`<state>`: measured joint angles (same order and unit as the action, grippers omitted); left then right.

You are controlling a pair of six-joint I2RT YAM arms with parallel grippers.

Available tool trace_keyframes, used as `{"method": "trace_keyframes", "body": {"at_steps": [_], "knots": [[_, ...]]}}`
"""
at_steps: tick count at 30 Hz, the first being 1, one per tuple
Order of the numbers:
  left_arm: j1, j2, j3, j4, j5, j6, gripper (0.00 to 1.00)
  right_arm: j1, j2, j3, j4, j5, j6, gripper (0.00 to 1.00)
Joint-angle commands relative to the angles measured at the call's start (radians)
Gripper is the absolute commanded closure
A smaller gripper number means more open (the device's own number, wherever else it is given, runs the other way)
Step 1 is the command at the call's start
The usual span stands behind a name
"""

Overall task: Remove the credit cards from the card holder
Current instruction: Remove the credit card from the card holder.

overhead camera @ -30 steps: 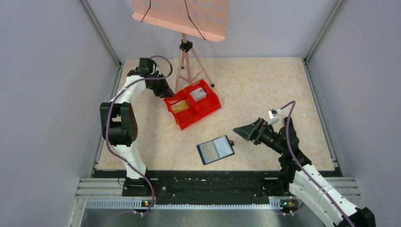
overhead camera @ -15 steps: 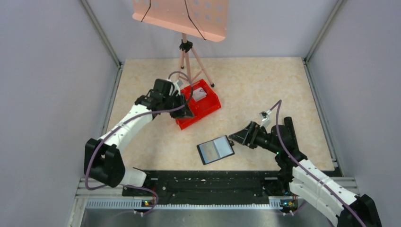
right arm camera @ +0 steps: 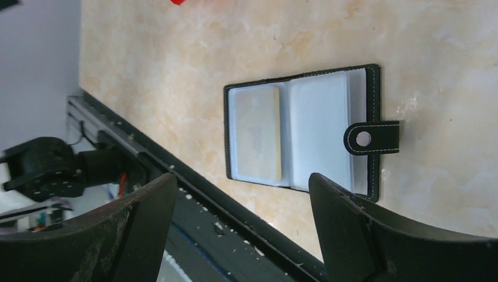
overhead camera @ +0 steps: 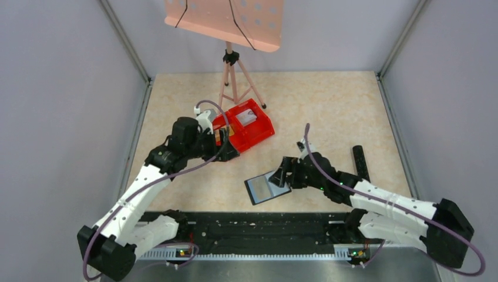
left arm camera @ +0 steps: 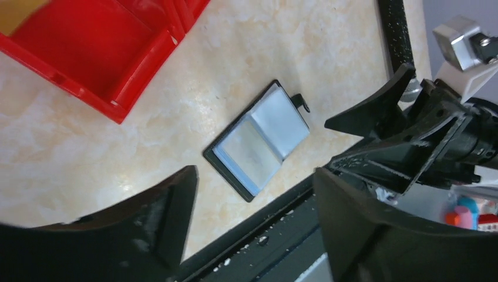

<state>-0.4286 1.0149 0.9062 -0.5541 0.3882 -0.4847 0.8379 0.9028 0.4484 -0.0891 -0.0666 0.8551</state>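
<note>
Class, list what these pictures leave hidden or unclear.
1. Top view: the left gripper covers most of one compartment of the red bin.
2. Left wrist view: the frame corner cuts off a tan card.
3. Right wrist view: one pocket of the card holder is cloudy; contents unreadable.

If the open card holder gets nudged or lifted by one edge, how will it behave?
Probably slides rather than tips: the card holder lies flat and open on the smooth table. Lifted by one edge, it would likely fold along its middle. Its glossy pockets look slippery.
</note>
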Motion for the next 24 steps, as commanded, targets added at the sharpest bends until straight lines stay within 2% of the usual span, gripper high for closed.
{"method": "trace_keyframes", "body": {"at_steps": [1, 2, 3, 11, 18, 24], "knots": [[0.001, -0.081, 0.026, -0.066, -0.135, 0.089, 0.11, 0.145, 0.138, 0.093, -0.023, 0.245, -0.041, 0.16], [0.001, -0.1, 0.026, -0.083, -0.165, 0.099, 0.03, 0.178, 0.176, 0.111, -0.02, 0.281, -0.041, 0.15], [0.001, -0.116, 0.026, -0.1, -0.204, 0.106, 0.01, 0.205, 0.215, 0.13, -0.019, 0.318, -0.04, 0.14], [0.002, -0.204, -0.016, -0.175, -0.521, 0.096, 0.01, 0.32, 0.485, 0.272, -0.022, 0.443, -0.067, 0.12], [0.002, -0.208, -0.018, -0.184, -0.596, 0.075, 0.01, 0.385, 0.636, 0.421, -0.143, 0.559, -0.123, 0.13], [0.002, -0.202, -0.026, -0.181, -0.595, 0.084, 0.01, 0.404, 0.681, 0.435, -0.15, 0.586, -0.131, 0.19]]}}
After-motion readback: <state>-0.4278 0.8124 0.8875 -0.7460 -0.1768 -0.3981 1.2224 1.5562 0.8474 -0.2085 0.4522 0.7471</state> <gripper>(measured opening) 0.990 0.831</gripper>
